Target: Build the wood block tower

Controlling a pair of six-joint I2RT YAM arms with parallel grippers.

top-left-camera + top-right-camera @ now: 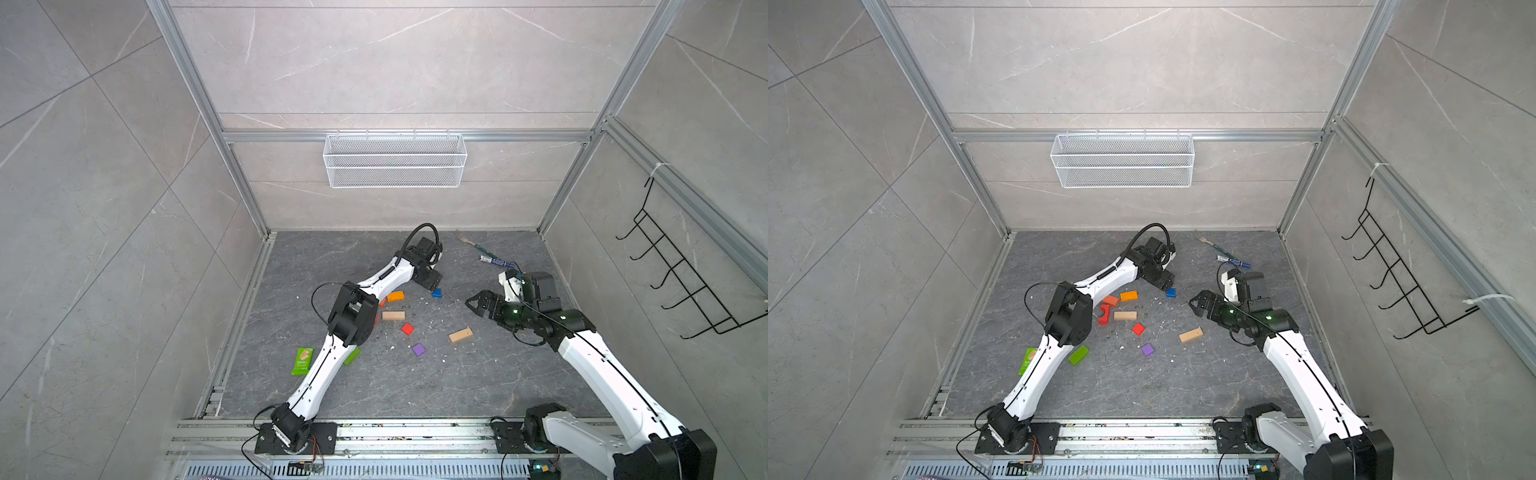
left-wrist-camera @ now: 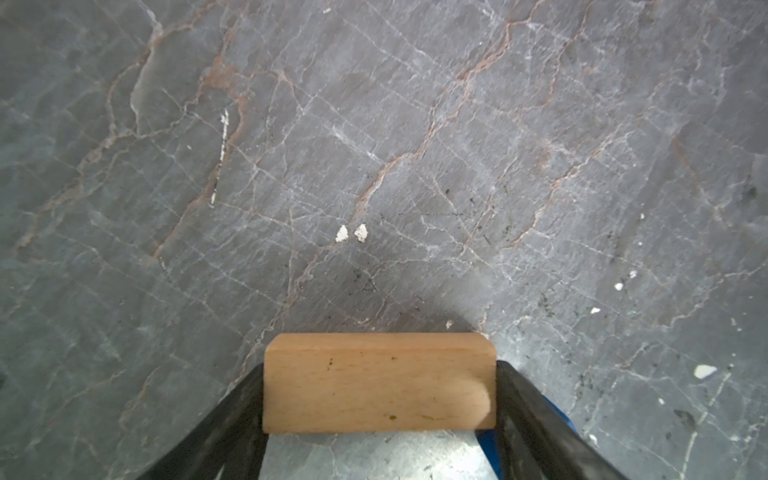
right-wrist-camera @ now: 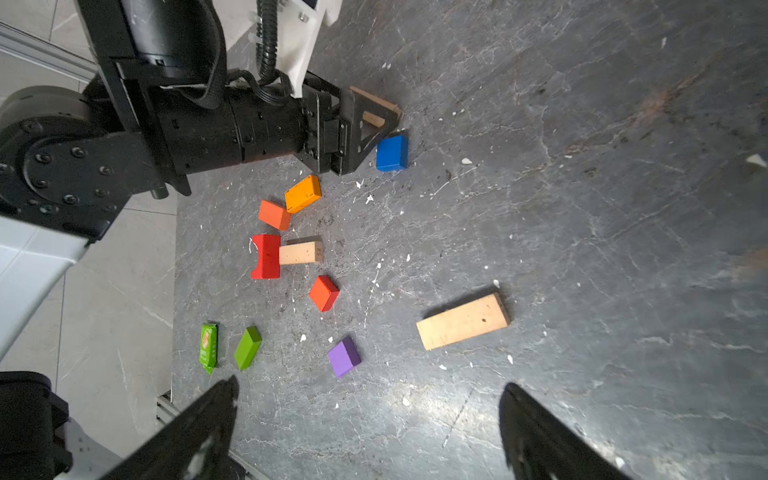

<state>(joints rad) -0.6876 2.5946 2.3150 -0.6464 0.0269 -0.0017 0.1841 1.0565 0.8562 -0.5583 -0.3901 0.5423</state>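
Note:
My left gripper (image 2: pixel 380 368) is shut on a tan wood block (image 2: pixel 380 382), one finger against each end, low over the dark table at the back centre (image 1: pixel 432 284). A blue cube (image 1: pixel 436 293) lies right beside it. Other wood blocks lie singly: an orange bar (image 1: pixel 395 296), a tan bar (image 1: pixel 393 316), a red cube (image 1: pixel 407 329), a purple cube (image 1: pixel 418 349), another tan bar (image 1: pixel 460 335), a green bar (image 1: pixel 1079 355) and a red arch (image 1: pixel 1104 314). No tower is in view. My right gripper (image 1: pixel 469 301) hovers open and empty to the right.
A green snack wrapper (image 1: pixel 302 360) lies by the left arm. A blue marker (image 1: pixel 494 261) and a fork (image 1: pixel 467 241) lie at the back right. A white wire basket (image 1: pixel 395 160) hangs on the back wall, a black hook rack (image 1: pixel 681 282) on the right. White crumbs dot the table.

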